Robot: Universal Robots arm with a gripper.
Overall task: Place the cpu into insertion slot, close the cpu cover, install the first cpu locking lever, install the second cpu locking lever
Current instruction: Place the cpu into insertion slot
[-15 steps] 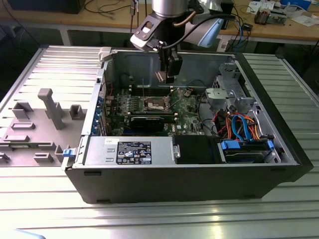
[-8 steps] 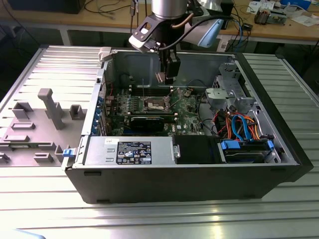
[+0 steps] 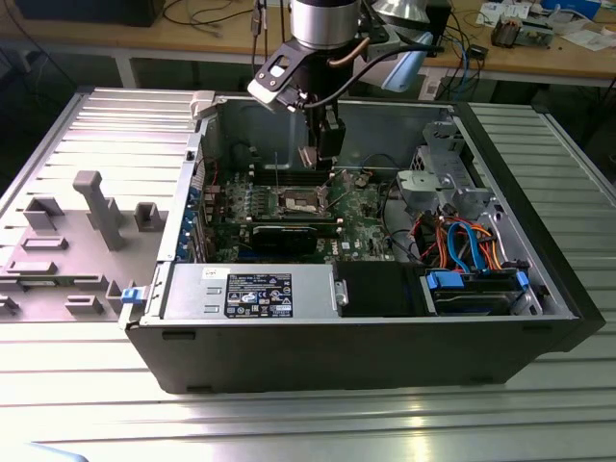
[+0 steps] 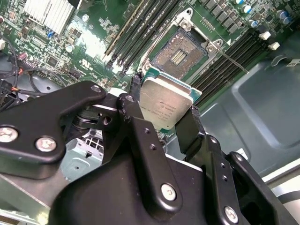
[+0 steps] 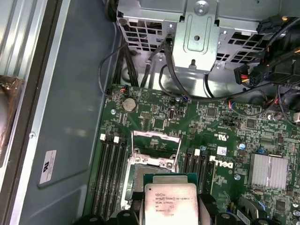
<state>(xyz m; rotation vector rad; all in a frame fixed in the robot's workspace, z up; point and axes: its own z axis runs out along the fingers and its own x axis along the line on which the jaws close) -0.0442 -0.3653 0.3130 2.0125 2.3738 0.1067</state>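
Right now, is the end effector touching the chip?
Touching. The second wrist view shows the end effector clamping the chip by opposite edges.

Open computer case (image 3: 366, 356) on metal table (image 3: 289, 423); grey power supply (image 3: 192, 294), blue-orange cables (image 3: 462, 241), silver heatsink (image 5: 268, 171).

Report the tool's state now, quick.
Tool: closed on the cpu, which it holds clear of the open insertion slot, not yet seated.
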